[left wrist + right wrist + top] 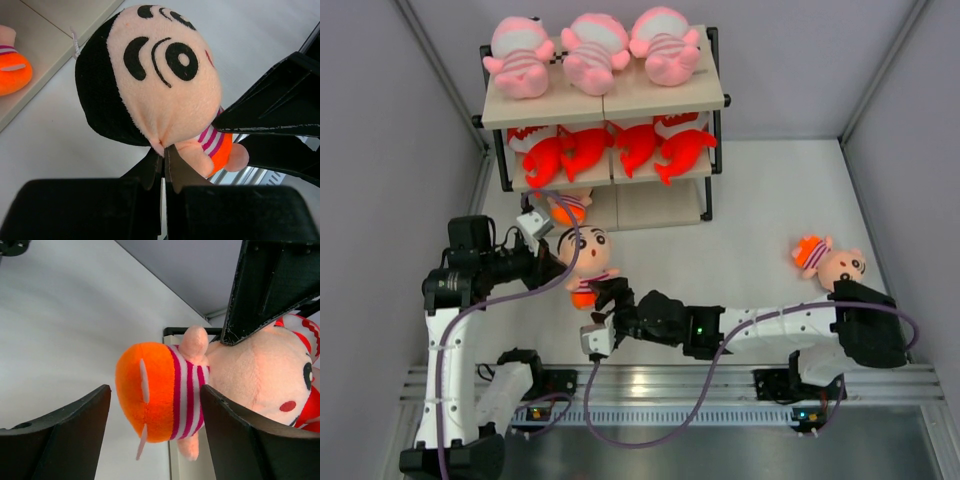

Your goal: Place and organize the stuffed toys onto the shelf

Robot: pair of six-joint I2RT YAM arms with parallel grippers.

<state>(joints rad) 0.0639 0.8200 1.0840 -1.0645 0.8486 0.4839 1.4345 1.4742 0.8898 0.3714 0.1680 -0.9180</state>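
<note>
Boy doll (586, 256): is hanging just before the shelf (620, 102), with bare desk (740, 210) lying open to its right. It is wearing dark hair, a striped shirt and orange shorts. Left fingers (147, 175) are pinching its face plush; right fingers (65, 440) are standing spread either side of the shorts. Shelf is carrying three pink babies (595, 50) on top and four sharks (620, 148) below.

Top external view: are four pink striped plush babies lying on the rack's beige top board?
No, three pink striped plush babies lie on the beige top board.
</note>
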